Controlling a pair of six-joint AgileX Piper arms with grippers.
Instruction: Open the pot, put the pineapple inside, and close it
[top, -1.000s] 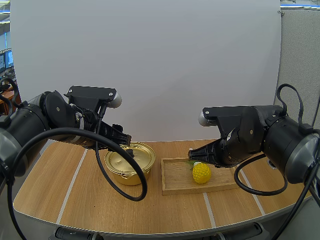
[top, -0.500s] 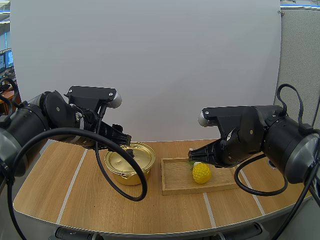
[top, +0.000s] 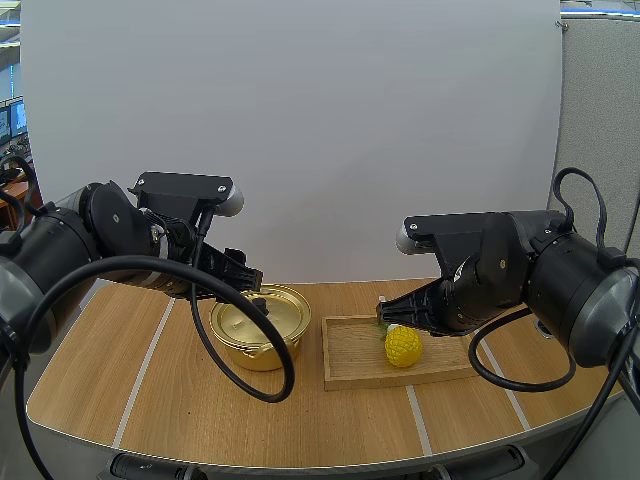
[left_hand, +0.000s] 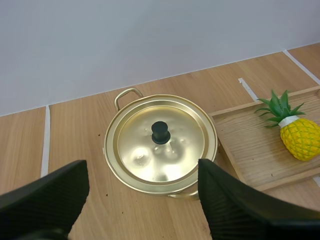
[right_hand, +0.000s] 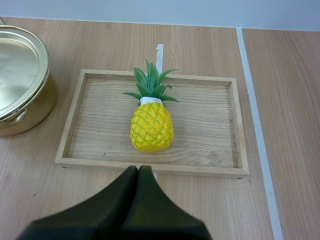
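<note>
A gold pot (top: 261, 326) (left_hand: 161, 141) with its lid (left_hand: 160, 145) on and a black knob (left_hand: 160, 132) stands on the wooden table. My left gripper (top: 252, 290) (left_hand: 142, 197) hovers above it, open, fingers wide apart on either side of the pot. A yellow pineapple (top: 403, 346) (right_hand: 151, 123) (left_hand: 297, 134) with green leaves lies in a wooden tray (top: 350, 360) (right_hand: 205, 130) to the pot's right. My right gripper (top: 382, 310) (right_hand: 138, 172) hangs above the tray's near edge, shut on nothing.
White tape lines (top: 142, 370) cross the tabletop. A white backdrop wall (top: 300, 120) stands behind the table. Bare wood lies in front of the pot and tray.
</note>
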